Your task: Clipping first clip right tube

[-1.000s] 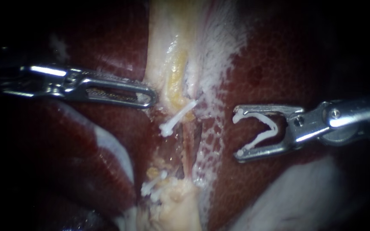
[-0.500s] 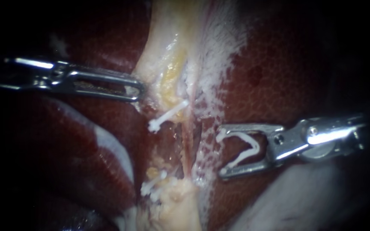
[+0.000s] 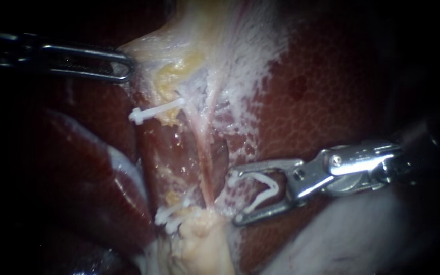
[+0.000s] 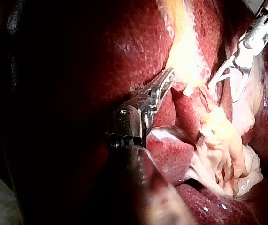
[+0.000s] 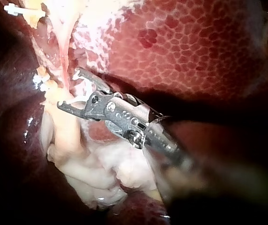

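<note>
Instruments in view: 2. The left instrument (image 3: 126, 63) has its jaws pinched on pale tissue (image 3: 154, 48), which stretches taut toward it. The right instrument (image 3: 235, 198) has its jaws spread wide, both touching 1 open clip (image 3: 260, 191) seated between them. The clip's mouth lies just beside the right tube (image 3: 205, 163), not around it. 1 upper clip (image 3: 156, 111) sits left of that tube. Seemingly 2 lower clips (image 3: 171, 216) cluster by its base.
</note>
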`<state>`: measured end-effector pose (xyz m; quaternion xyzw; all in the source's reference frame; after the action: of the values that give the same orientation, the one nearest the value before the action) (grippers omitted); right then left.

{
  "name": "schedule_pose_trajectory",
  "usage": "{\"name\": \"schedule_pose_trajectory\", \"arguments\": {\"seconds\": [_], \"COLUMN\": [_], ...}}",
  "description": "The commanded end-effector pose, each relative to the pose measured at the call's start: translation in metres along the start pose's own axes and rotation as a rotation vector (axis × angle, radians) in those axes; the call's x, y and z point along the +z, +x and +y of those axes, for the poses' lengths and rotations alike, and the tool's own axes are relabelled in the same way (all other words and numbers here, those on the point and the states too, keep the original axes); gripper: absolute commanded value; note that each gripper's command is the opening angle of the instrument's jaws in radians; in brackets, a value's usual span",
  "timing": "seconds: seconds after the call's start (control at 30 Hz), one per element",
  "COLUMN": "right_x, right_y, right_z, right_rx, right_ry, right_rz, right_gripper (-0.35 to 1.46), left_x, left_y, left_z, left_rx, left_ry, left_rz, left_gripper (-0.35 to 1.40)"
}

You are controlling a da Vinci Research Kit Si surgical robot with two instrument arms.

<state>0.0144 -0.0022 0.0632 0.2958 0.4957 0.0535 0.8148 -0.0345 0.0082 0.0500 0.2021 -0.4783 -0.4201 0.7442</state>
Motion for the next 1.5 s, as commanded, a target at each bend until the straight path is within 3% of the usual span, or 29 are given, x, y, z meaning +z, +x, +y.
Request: {"name": "schedule_pose_trajectory", "arguments": {"seconds": [0.03, 0.4, 0.7, 0.93, 1.1, 1.4, 1.5], "right_x": [0.0001, 0.0028, 0.0046, 0.0061, 0.0061, 0.0055, 0.0055], "right_y": [-0.0001, -0.0005, -0.0004, -0.0017, -0.0017, -0.001, -0.001], "right_z": [0.0002, 0.0014, 0.0017, 0.0013, 0.0013, 0.0015, 0.0014], "right_rx": [0.008, 0.054, 0.152, 0.227, 0.279, 0.38, 0.397], "right_ry": [-0.001, 0.0, 0.086, 0.152, 0.185, 0.221, 0.225], "right_rz": [0.001, 0.015, 0.103, 0.154, 0.21, 0.266, 0.264], "right_gripper": [0.58, 0.55, 0.53, 0.51, 0.49, 0.41, 0.39], "left_x": [0.0, 0.0002, 0.0003, 0.0003, 0.0002, 0.0002, 0.0002], "left_y": [0.0, 0.0001, 0.0002, 0.0002, 0.0002, 0.0002, 0.0002], "left_z": [-0.0001, -0.0005, -0.0006, -0.0008, -0.0008, -0.0009, -0.0009], "left_rx": [0.002, 0.001, 0.002, 0.001, 0.001, 0.001, 0.001], "left_ry": [0.001, -0.004, -0.005, -0.003, -0.004, -0.001, -0.001], "left_rz": [0.001, -0.001, -0.001, -0.001, -0.001, 0.0, 0.0], "left_gripper": [-0.35, -0.35, -0.35, -0.35, -0.35, -0.35, -0.35]}}
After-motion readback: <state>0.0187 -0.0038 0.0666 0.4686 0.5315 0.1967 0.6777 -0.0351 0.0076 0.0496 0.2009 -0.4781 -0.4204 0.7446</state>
